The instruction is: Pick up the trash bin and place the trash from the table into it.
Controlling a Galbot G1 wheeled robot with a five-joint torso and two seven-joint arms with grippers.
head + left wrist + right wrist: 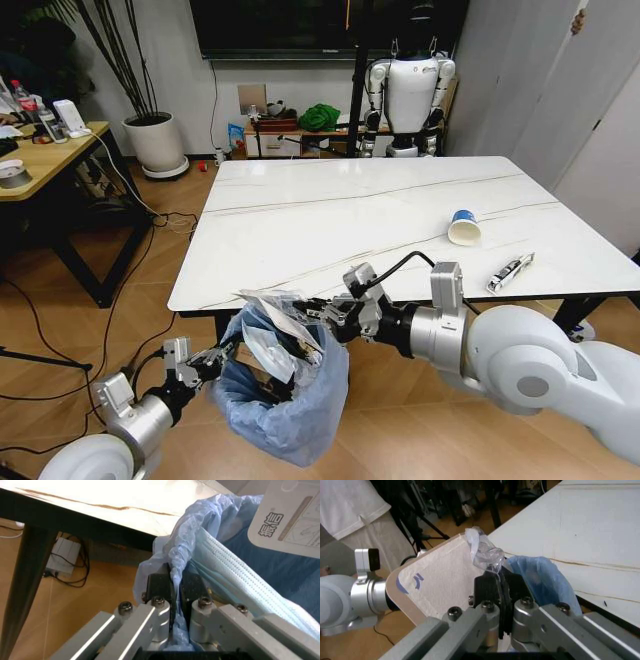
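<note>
The left claw [222, 356] pinches the blue bag rim of the trash bin [290, 420] beside the table [300, 230], while the right claw [312, 310] grips a clear wrapper [485, 555] over it.

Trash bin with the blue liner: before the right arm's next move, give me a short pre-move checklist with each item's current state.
1. Left gripper clamped on the crinkled light-blue plastic liner of the trash bin: ok.
2. Right gripper shut on a thin clear plastic wrapper: ok.
3. Right gripper positioned over the bin's mouth: ok.
4. Bin held beside the white marble-look table, at its near edge: ok.
5. Table free of trash: not ok; blue-white paper cup and silver tube remain.
6. Room left in the bin: cannot tell; papers already reach the rim.
</note>
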